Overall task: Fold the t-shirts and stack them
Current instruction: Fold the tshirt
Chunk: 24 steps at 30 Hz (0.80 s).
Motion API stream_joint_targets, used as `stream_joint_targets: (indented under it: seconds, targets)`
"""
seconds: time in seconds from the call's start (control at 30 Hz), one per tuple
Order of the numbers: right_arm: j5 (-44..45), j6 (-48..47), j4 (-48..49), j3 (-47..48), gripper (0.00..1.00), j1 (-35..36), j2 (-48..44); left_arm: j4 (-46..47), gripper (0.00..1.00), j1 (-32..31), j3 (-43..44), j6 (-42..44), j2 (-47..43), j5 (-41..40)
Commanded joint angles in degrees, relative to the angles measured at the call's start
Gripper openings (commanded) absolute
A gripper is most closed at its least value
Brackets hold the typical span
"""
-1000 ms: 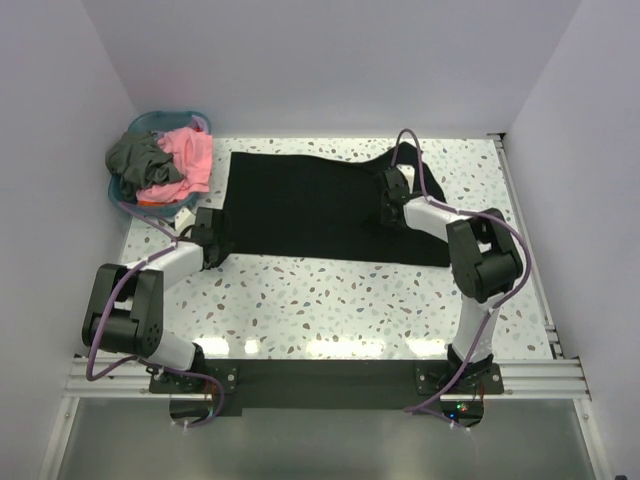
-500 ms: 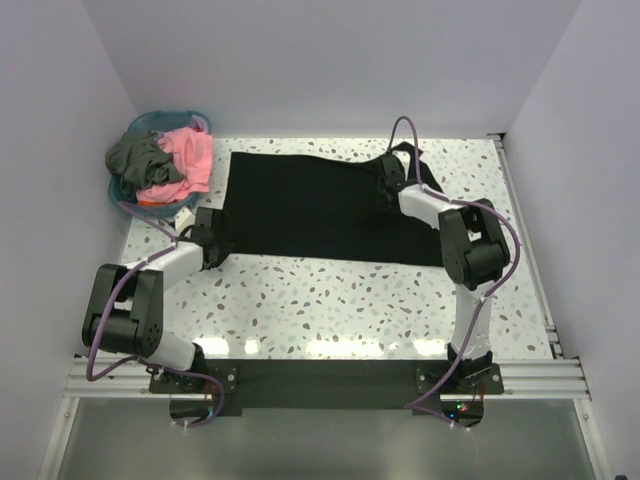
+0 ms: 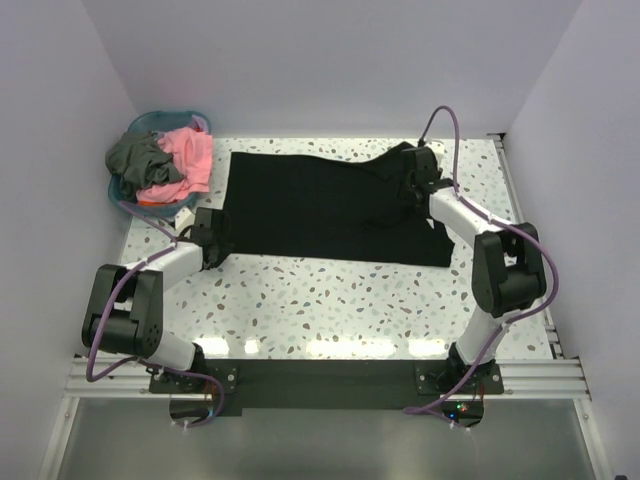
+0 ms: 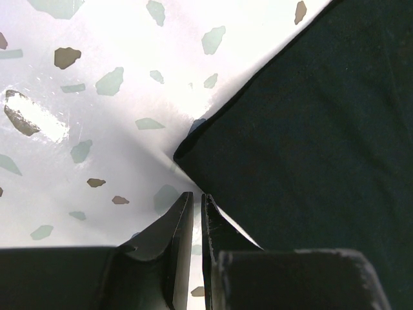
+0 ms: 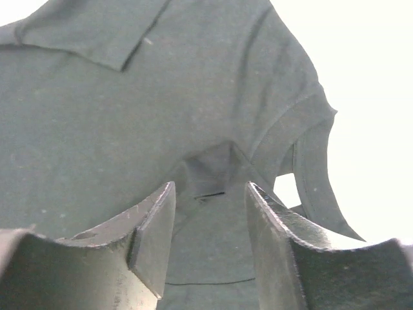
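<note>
- Three shirts: a black shirt (image 3: 310, 205) lies spread across the far half of the speckled surface (image 3: 330, 290); a pink shirt (image 3: 185, 160) and a grey shirt (image 3: 135, 155) are heaped in a blue basket (image 3: 160, 115) at the far left.
- Left gripper (image 4: 193, 197): at the black shirt's near-left corner, fingers almost together, no cloth visible between them.
- Right gripper (image 5: 210, 186): above the shirt's rumpled far-right end, fingers wide apart, holding nothing.

Overhead, wrist close-ups; common black t-shirt (image 3: 320, 205)

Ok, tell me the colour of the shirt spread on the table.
The shirt is plain black; the top external view shows it best.
</note>
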Motion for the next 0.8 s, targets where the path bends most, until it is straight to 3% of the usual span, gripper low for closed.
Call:
stream_joint_targets:
  seconds: [0.0, 0.13, 0.43, 0.77]
  targets:
    - [-2.6, 1.1, 1.3, -1.4, 0.53, -1.4, 0.7, -0.9, 0.15, 0.6, -0.7, 1.2, 0.1, 0.4]
    - [-6.7, 1.8, 2.1, 0.7, 0.63, -2.2, 4.0, -1.0, 0.15, 0.6, -0.8, 1.2, 0.3, 0.7]
    - [-15.6, 6.5, 2.6, 5.6, 0.63, -5.5, 10.5, -1.0, 0.15, 0.6, -0.8, 1.3, 0.2, 0.4]
    - [-27.9, 14.0, 5.4, 8.2, 0.56, -11.9, 15.6, -1.2, 0.15, 0.6, -0.8, 1.4, 0.5, 0.0]
